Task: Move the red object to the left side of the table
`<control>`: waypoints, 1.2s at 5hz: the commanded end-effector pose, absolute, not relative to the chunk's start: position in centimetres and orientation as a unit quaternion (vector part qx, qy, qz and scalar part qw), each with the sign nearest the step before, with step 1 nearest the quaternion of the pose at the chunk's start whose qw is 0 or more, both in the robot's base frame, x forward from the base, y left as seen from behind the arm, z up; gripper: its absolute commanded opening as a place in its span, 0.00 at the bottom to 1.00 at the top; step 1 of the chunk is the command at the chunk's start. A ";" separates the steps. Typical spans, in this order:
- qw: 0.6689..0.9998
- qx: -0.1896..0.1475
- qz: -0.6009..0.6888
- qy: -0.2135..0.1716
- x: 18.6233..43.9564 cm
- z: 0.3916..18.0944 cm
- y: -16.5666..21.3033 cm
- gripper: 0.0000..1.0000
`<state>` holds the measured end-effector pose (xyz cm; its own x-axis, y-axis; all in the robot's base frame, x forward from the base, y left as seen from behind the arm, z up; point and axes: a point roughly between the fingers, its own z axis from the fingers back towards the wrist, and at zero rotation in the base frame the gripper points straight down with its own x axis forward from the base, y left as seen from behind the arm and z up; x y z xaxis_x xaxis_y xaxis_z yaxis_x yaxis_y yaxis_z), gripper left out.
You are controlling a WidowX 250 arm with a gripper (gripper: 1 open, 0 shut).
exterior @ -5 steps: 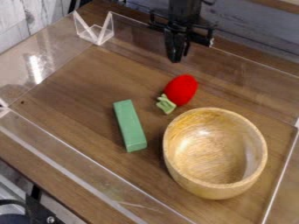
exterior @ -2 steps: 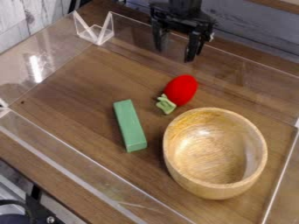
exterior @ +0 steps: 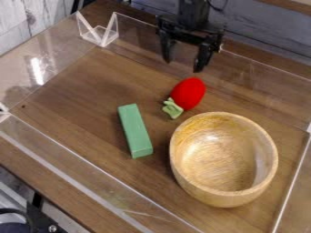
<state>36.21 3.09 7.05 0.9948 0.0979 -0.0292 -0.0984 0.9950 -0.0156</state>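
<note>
The pincer (exterior: 188, 56) hangs above the far part of the worktop (exterior: 85, 86) with its two fingers spread wide apart, released, and nothing is between them. It points downward.

The red object (exterior: 188, 91) lies below the pincer in the picture, that is nearer to the camera, and almost on the same line, perhaps a little shifted to the left of the point between the fingertips. It is near the pincer but apart from it; there is bare wood between them. I judge that the coming move is mostly a descent and a short travel toward the camera, so that the fingers come on both sides of the red body.

The red object rests on the worktop with its light-green leafy end toward the near-left, and its rounded red end toward the far-right. So its long axis runs diagonally, from near-left to far-right. The red part is the wider part, and probably it is the better place for grasping.

From the pincer, the wooden bowl (exterior: 224, 157) is further toward the camera and to the right, just beside the red object. The green block (exterior: 135, 130) is toward the camera and to the left, near the leafy end but not touching it.
</note>
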 end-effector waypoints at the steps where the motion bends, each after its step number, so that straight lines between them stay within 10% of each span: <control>1: 0.997 -0.008 0.077 -0.012 37.5 8.1 3.6 1.00; 5: 0.998 -0.008 0.049 0.030 37.4 3.4 4.8 1.00; 6: 0.999 -0.008 0.041 0.032 37.0 2.6 5.0 0.00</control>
<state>37.06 4.11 2.27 0.9938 0.0832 -0.0744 -0.0849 0.9962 -0.0206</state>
